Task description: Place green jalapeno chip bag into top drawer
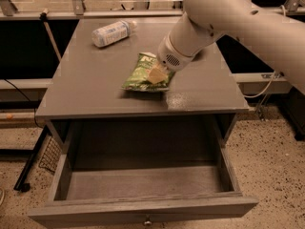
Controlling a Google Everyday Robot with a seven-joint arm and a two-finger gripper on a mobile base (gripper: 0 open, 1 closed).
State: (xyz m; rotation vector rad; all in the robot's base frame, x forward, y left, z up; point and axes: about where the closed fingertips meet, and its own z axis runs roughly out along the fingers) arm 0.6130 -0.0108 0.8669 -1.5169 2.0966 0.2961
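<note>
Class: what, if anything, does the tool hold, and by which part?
Cannot be told: the tool is at the right side of the green jalapeno chip bag; grip hidden.

Bag [142,75] — small, crinkly, light green, with white lettering at its far edge. It lies flat on the cabinet top [86,89], near the front edge and just right of centre. The gripper [163,71] sits at the bag's far right corner, with its tan finger over the bag; contact cannot be confirmed.

Drawer [143,182] — wide, shallow, grey wood. It is pulled out below the cabinet top, in front of and lower than the bag. A small round knob [147,220] sits at the centre of its front.
</note>
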